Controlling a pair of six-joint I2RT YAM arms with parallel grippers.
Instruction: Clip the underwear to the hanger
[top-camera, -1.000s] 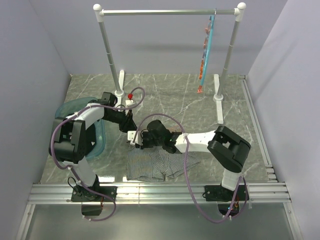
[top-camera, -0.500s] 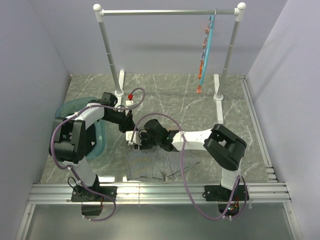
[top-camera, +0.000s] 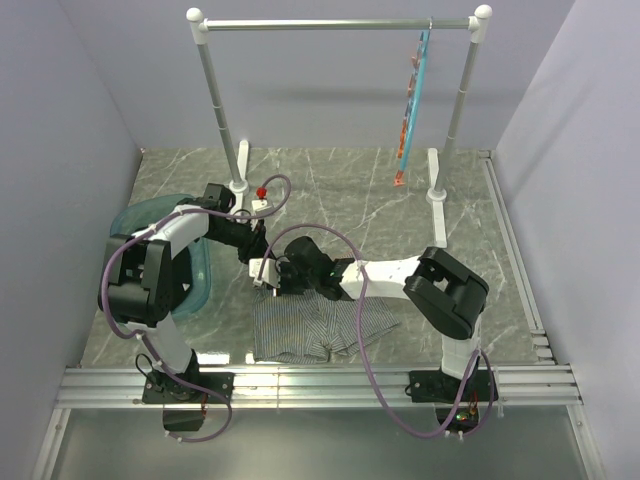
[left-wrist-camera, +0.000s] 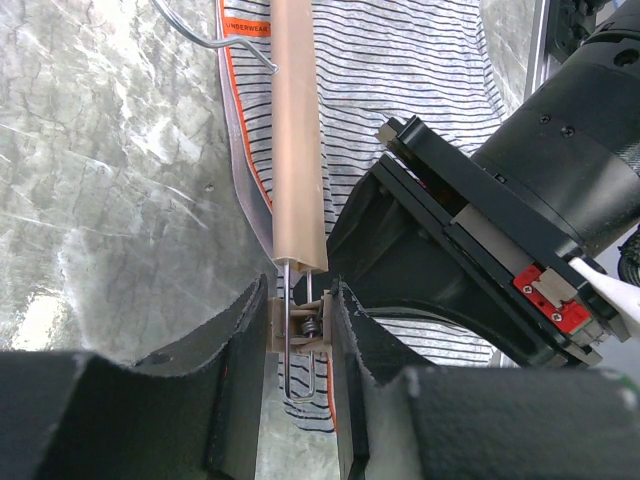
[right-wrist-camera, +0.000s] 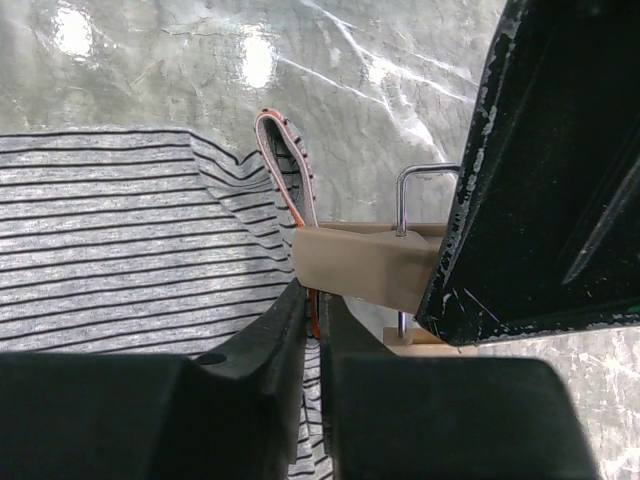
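At 6 o'clock on the bench (top-camera: 350, 190), the underwear (top-camera: 305, 328) lies flat, with the hanger (left-wrist-camera: 298, 130) resting along its orange-edged waistband (right-wrist-camera: 285, 165). Both hands meet at the underwear's 11 o'clock corner. The left hand (left-wrist-camera: 300, 305) is clamped on the hanger's end clip (left-wrist-camera: 300, 335). The right hand (right-wrist-camera: 312, 315) is pinched together on the waistband, just beside that clip.

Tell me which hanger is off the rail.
The light wooden hanger, down over the striped underwear; the teal hanger hangs on the rail.
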